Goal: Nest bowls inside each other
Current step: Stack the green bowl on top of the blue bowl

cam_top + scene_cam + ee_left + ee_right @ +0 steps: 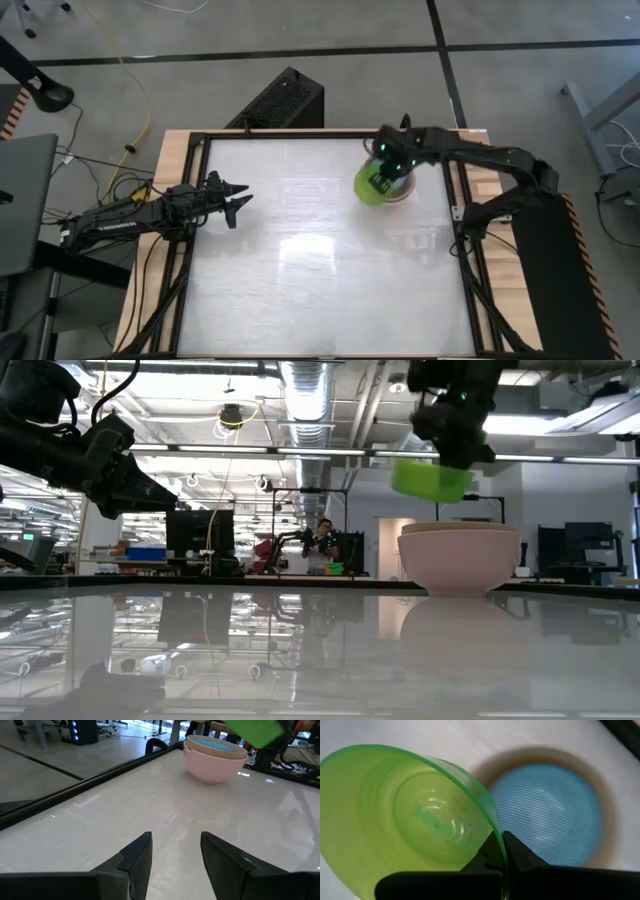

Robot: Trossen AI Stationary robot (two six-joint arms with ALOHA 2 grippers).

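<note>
My right gripper (501, 842) is shut on the small bright green bowl (405, 820) and holds it in the air at the table's far right. Just below and beside the green bowl (430, 480) a stack of bowls rests on its base on the table. The stack's outer bowl is pale pink (460, 560), and the blue bowl (550, 815) sits innermost. In the high view the green bowl (372, 187) covers most of the stack. My left gripper (238, 197) waits open over the table's left side, touching nothing. My right gripper pinches the green bowl's rim (496, 832), one finger inside the bowl and one outside. The fingers come from above, slanting down. The bowl is lifted clear and tilted, its opening turned toward the wrist camera, partly over the blue bowl.
A black box (280, 100) stands on the floor beyond the table's far edge. A dark frame (195, 160) borders the white table top. Bare table surface lies between the left gripper and the stack.
</note>
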